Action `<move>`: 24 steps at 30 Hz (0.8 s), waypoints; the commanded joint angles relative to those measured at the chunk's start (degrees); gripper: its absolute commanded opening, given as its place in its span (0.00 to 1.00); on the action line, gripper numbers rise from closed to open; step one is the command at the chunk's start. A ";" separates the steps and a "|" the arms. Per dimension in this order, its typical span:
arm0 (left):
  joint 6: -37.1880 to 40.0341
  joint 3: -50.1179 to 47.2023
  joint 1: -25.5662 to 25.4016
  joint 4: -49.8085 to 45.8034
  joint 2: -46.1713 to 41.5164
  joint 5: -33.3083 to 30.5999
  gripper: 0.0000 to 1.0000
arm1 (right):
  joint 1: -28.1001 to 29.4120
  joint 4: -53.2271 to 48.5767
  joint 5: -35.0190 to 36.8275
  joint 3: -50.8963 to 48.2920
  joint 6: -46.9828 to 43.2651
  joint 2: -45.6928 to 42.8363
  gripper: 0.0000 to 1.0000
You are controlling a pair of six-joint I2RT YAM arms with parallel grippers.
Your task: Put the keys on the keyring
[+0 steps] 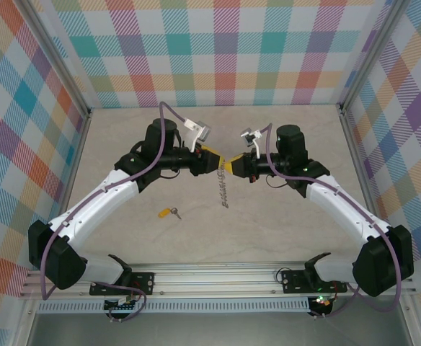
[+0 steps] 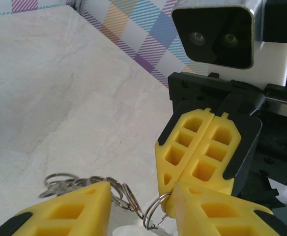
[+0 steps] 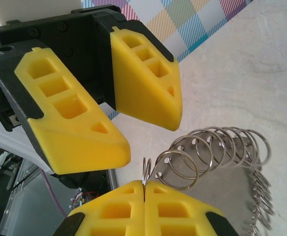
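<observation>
Right gripper (image 3: 144, 189) clenched on an end ring of the silvery-grey keyring of linked metal rings (image 3: 217, 147), the pinched arc hidden between its pads. Left gripper (image 3: 151, 135) released, fingers spread. Tiny yellow-headed key (image 1: 169, 212) lies on the pale marbled table (image 1: 282, 231), well apart, its blade barely discernible.

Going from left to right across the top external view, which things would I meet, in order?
In order: left arm's base → key → keyring → right arm's base. The jaws overlap the keyring, so I leave them out.
</observation>
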 commanded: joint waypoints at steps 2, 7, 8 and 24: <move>-1.12 -1.82 0.80 2.54 0.36 2.34 0.38 | -0.18 3.17 -2.17 -0.03 0.30 0.07 0.00; -1.47 -3.58 0.80 3.46 -0.41 2.17 0.38 | -0.53 3.88 -2.17 -0.12 0.72 0.22 0.00; -1.60 -3.82 0.80 3.60 -0.46 2.17 0.37 | -0.53 3.97 -2.33 -0.12 0.83 0.29 0.00; -4.96 -5.33 0.80 8.58 -0.47 4.71 0.31 | -0.90 5.57 -3.48 -0.64 2.13 0.42 0.00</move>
